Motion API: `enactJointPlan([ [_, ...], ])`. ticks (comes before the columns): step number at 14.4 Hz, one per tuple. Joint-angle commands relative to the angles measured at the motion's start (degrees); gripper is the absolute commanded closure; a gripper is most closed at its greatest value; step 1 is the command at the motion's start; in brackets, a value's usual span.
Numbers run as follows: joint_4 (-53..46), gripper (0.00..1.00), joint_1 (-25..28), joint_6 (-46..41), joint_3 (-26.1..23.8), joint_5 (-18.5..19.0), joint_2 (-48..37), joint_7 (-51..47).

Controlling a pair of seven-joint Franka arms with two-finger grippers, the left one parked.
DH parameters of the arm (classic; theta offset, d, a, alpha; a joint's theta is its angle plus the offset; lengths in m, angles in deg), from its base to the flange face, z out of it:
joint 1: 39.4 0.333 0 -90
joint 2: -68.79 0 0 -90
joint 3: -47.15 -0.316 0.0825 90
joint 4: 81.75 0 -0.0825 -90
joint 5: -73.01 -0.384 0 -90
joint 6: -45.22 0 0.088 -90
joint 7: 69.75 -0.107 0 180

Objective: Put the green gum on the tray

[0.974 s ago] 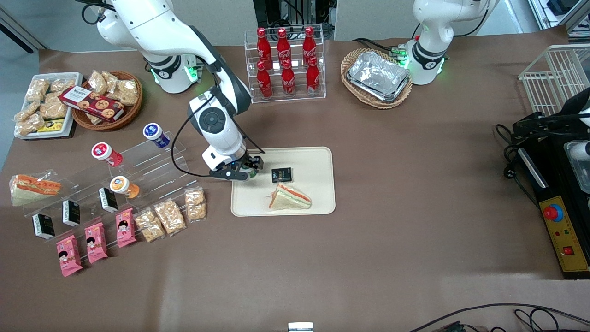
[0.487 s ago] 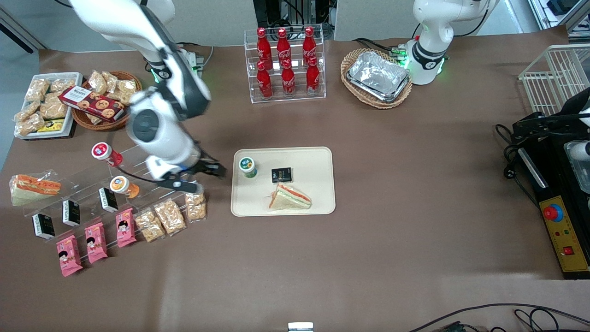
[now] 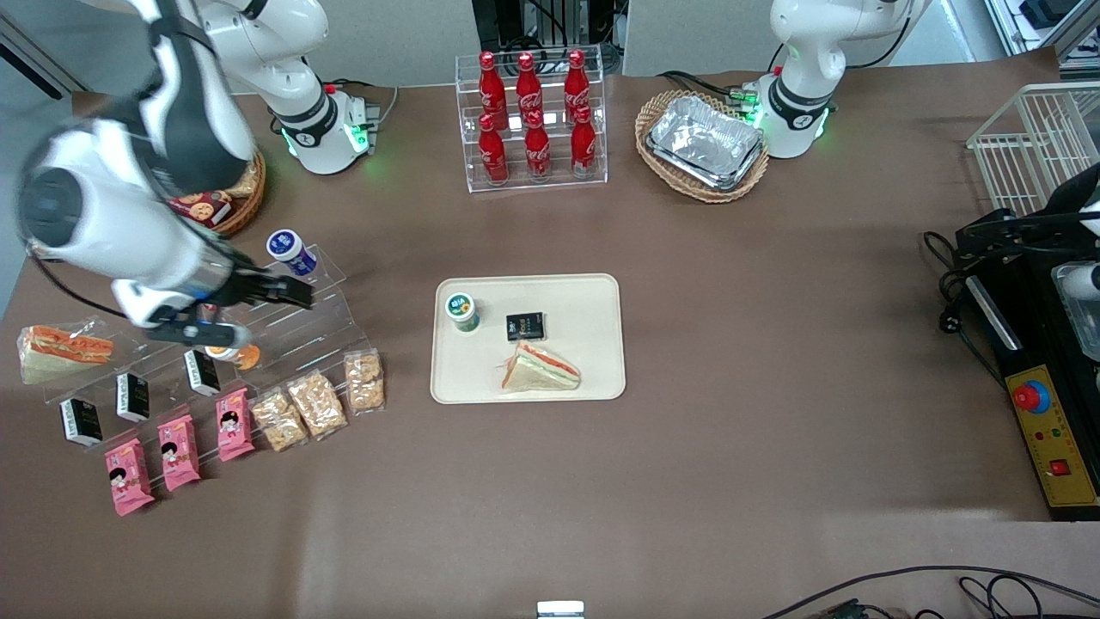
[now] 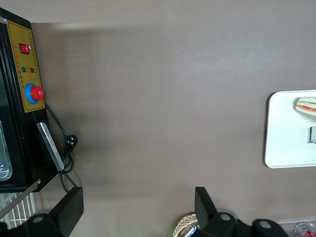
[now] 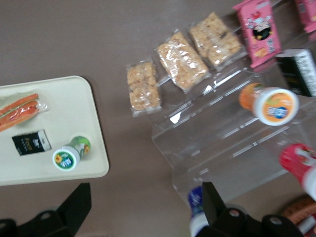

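The green gum [image 3: 461, 311] stands upright on the cream tray [image 3: 593, 344], near the tray's edge toward the working arm's end. Its white lid with the green-and-yellow label faces up. It also shows in the right wrist view [image 5: 70, 154], on the tray [image 5: 59, 108]. My gripper [image 3: 249, 311] is open and empty. It hangs above the clear acrylic stand [image 3: 318, 314], well away from the tray toward the working arm's end. In the right wrist view the gripper [image 5: 143, 207] has its fingers spread wide over bare table and the stand's edge.
A wrapped sandwich [image 3: 540, 368] and a small black packet [image 3: 525, 326] lie on the tray. The stand holds a blue bottle [image 3: 290, 250] and an orange bottle [image 3: 236, 352]. Snack packs [image 3: 314, 402] lie nearer the camera. A cola rack [image 3: 531, 120] and a wicker basket [image 3: 703, 142] stand farther away.
The gripper let go of the green gum on the tray, opened, and swung away toward the working arm's end, above the acrylic stand. The gum stays upright on the tray.
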Motion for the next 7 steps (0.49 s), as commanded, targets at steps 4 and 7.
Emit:
enactJointPlan([
  [4, -13.6, 0.00, -7.8, -13.0, 1.6, -0.1, 1.7, 7.3],
  [7, -19.3, 0.00, -7.8, -17.9, 4.2, 1.4, 2.9, 8.3],
])
